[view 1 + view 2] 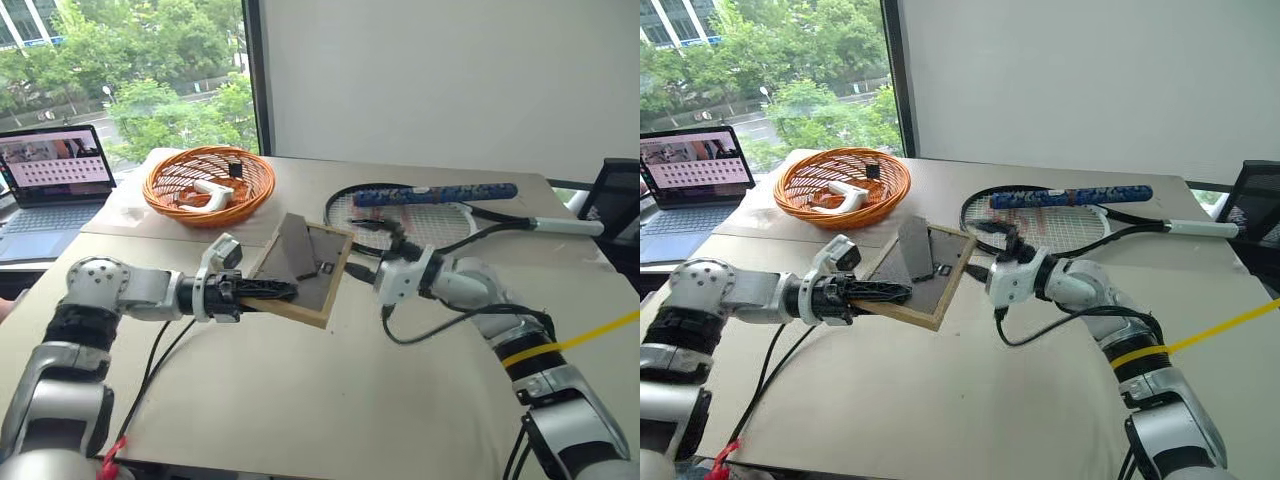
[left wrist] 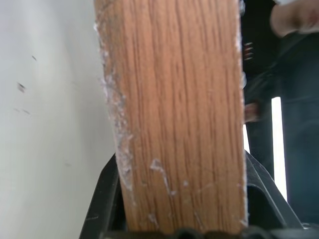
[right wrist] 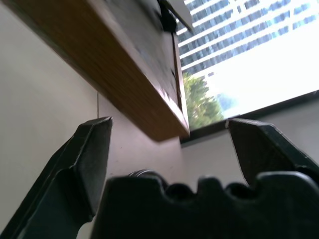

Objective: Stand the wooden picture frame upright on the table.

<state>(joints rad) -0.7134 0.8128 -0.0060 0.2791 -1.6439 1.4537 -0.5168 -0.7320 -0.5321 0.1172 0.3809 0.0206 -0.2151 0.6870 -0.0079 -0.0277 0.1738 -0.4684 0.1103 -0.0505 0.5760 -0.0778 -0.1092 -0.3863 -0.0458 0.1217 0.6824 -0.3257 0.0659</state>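
The wooden picture frame [image 1: 312, 262] is held tilted above the table [image 1: 330, 400], its dark grey back and folded-out stand facing up. My left gripper [image 1: 272, 291] is shut on the frame's lower near edge; in the left wrist view the light wood [image 2: 179, 114] sits between both black fingers [image 2: 102, 199]. My right gripper [image 1: 978, 268] is open just beside the frame's right edge. In the right wrist view the frame's corner [image 3: 114, 64] hangs ahead of the spread fingers [image 3: 92, 149], apart from them.
An orange wicker basket [image 1: 208, 185] with a white object stands behind the frame. A racket [image 1: 430, 215] and a blue-wrapped handle [image 1: 435, 193] lie at the back right. A laptop [image 1: 55, 190] sits far left, a black chair [image 1: 615, 200] far right.
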